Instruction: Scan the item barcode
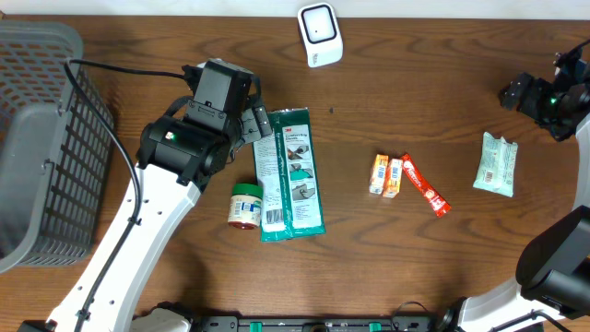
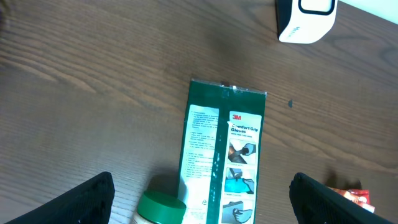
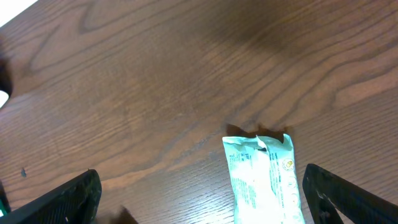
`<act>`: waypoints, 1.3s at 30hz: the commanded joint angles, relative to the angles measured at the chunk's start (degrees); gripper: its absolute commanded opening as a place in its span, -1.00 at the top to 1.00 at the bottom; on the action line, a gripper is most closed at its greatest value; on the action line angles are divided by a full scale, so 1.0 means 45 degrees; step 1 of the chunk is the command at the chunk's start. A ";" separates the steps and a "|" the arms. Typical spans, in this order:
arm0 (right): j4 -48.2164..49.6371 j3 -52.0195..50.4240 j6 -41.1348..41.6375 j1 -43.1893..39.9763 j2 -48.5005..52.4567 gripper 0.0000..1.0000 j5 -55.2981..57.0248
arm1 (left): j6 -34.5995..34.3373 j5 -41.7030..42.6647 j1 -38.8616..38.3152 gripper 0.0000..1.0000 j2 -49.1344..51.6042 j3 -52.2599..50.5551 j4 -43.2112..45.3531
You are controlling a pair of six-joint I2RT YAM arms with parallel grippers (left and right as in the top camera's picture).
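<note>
- L gripper (image 2: pixel 205 202) is spread wide, w/ nothing pinched. It hangs over the top end of the green glove pack (image 1: pixel 290 175).
- The green glove pack lies flat on the table (image 1: pixel 415 92), near the middle. Its long side runs from the far edge to the near edge.
- A small jar (image 1: pixel 245 205) w/ a green lid lies right by the pack's left side, at the low end. It looks like they touch.
- The white scanner (image 1: pixel 320 35) stands at the far edge of the table, well apart from the pack.
- R gripper (image 3: pixel 208 199) is spread wide too & holds nothing. It is up over the pale pouch (image 1: pixel 496 164) on the right side.
- Two small orange boxes (image 1: pixel 386 175) sit side by side btw the pack & the pouch. A red stick pack (image 1: pixel 425 184) lies just beside them, tilted.
- A grey basket (image 1: pixel 37 138) is at the far left.
</note>
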 commanded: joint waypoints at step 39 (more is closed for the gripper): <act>-0.8228 -0.0219 -0.3089 0.0345 -0.1938 0.84 -0.3594 | 0.0121 -0.0165 0.0053 -0.82 -0.0136 0.0053 -0.0053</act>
